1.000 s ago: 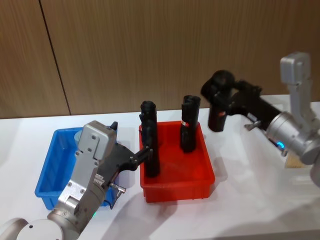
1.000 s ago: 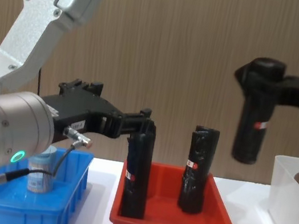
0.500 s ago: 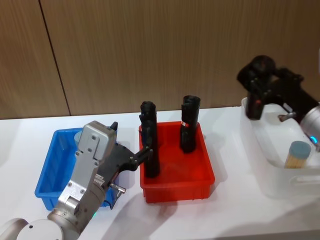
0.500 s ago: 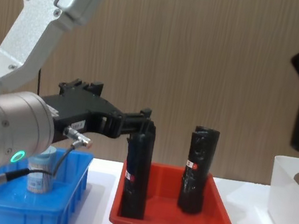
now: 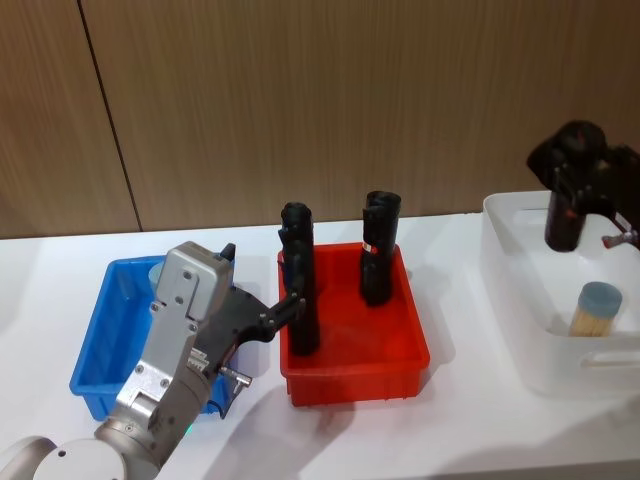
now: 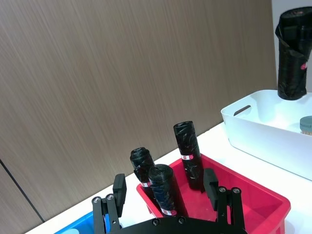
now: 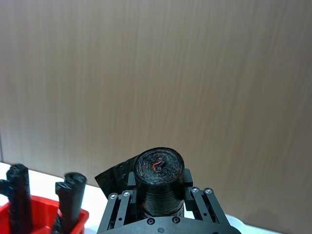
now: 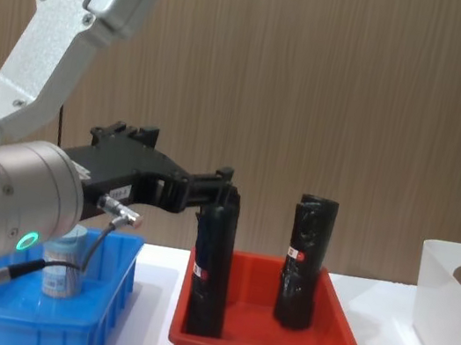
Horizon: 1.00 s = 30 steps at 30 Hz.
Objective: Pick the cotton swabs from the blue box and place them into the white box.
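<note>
At nine o'clock on the desk [image 5: 60, 260]: the blue box [image 5: 100, 375], one jar of cotton swabs [image 8: 61, 272] inside. Left hand [image 5: 290, 305], fingers apart, beside a black roll [image 5: 303, 320] in the red bin [image 5: 400, 365] at centre. At three o'clock: right hand [image 7: 158, 202] clamped on a held black roll [image 5: 565, 215] above the white box [image 5: 510, 300], another swab jar [image 5: 597, 308] within.
</note>
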Each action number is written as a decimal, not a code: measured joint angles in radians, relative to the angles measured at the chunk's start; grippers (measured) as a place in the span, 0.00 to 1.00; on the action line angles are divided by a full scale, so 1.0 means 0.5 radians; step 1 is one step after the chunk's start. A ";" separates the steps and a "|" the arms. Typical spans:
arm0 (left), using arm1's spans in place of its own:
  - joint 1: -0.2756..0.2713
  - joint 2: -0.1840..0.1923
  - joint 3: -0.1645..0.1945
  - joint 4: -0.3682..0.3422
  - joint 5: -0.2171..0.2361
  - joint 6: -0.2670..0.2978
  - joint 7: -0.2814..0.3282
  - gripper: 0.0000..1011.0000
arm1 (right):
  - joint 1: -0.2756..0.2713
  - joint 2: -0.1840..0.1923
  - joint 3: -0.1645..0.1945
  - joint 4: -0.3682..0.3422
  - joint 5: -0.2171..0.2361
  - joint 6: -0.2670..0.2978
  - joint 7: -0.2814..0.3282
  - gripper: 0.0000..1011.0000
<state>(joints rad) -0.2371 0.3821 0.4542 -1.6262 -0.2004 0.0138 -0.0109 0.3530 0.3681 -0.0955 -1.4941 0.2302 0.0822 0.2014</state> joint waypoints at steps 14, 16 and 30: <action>0.000 0.000 0.000 0.000 0.000 0.000 0.000 0.99 | -0.011 0.033 0.038 0.094 0.044 0.024 0.009 0.82; 0.000 0.000 0.000 0.000 0.000 0.000 0.000 0.99 | -0.014 0.037 0.043 0.100 0.050 0.023 0.014 0.89; 0.000 0.000 0.000 0.000 0.000 0.000 0.000 0.99 | -0.025 0.048 0.058 0.108 0.069 0.004 0.032 0.99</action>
<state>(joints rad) -0.2372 0.3821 0.4542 -1.6262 -0.2004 0.0138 -0.0109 0.3403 0.3923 -0.0663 -1.4403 0.2647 0.0841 0.2174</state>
